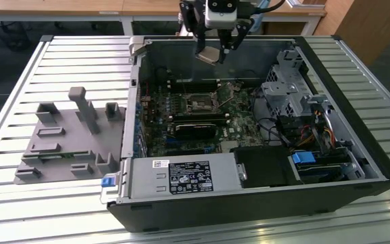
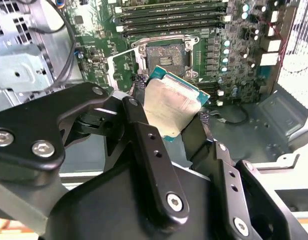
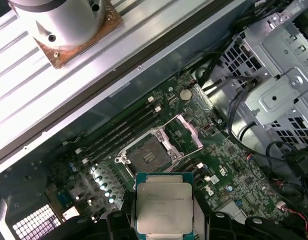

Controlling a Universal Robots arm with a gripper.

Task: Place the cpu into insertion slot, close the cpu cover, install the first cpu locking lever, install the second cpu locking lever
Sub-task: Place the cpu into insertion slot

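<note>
Closest to the wrist cameras, my gripper [image 1: 217, 48] pinches the chip [image 2: 169, 102] by two opposite edges, its dull metal face to the first wrist view and to the second. In the exterior view the chip hangs at a tilt, high above the open computer case [image 1: 357, 142] near its far wall. Below, well apart from the chip, the socket [image 3: 146, 156] sits bare on the green board [image 1: 242, 122]. The cover [image 3: 189, 129] stands swung up beside it (nothing is seated yet). Beyond run the long memory slots [image 2: 168, 15]. My worry is the tilt: a chip set down crooked or turned the wrong way could bend the socket's contacts. An edge-only pinch could also let it slip and fall onto the board.
</note>
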